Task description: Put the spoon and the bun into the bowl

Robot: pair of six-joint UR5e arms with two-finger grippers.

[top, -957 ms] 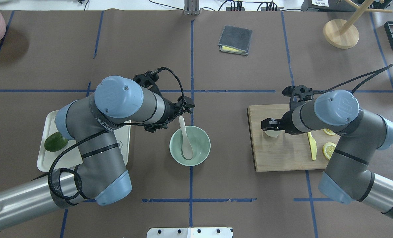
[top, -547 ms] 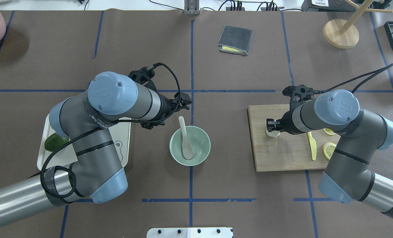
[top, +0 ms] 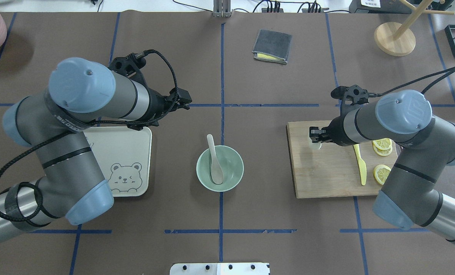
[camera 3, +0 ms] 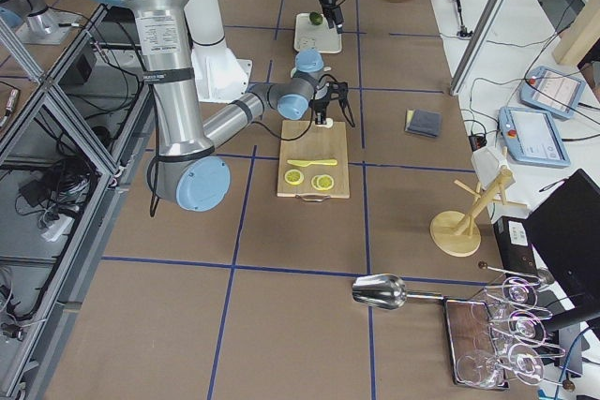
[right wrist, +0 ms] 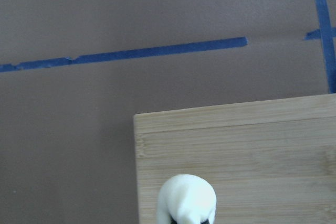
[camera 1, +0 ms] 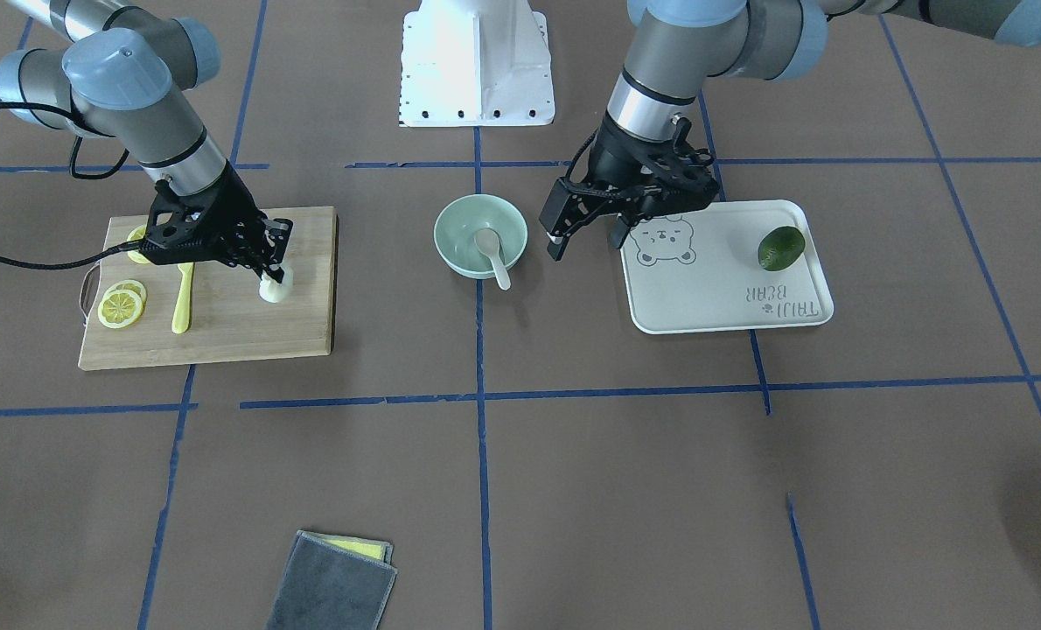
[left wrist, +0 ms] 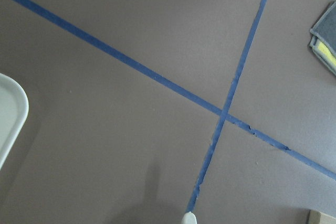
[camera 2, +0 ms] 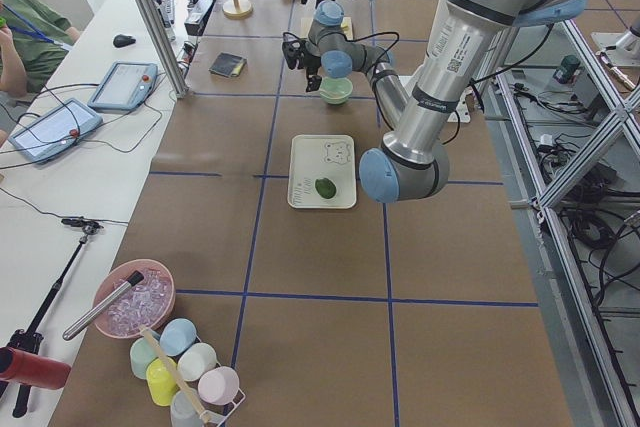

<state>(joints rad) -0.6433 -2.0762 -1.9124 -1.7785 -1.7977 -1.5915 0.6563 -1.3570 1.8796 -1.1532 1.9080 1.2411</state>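
Note:
The off-white spoon (top: 214, 158) lies in the mint-green bowl (top: 232, 165) at the table's middle, its handle leaning over the far rim; both show in the front view too, spoon (camera 1: 492, 252) and bowl (camera 1: 457, 229). My right gripper (top: 314, 138) is shut on the white bun (top: 316, 145) over the left part of the wooden cutting board (top: 327, 179). The bun also shows in the front view (camera 1: 274, 290) and the right wrist view (right wrist: 186, 199). My left gripper (top: 182, 101) is open and empty, just to the left of the bowl.
A white bear-print tray (top: 128, 152) with a green fruit (camera 1: 781, 248) lies left of the bowl. A yellow knife (top: 361, 164) and lemon slices (top: 381, 173) lie on the board. A grey cloth (top: 272, 46) and a wooden stand (top: 394, 38) are at the far side.
My right gripper shut on the bun and moved it slightly toward the board's far edge. My left arm drew back from the bowl to the left, uncovering the tray.

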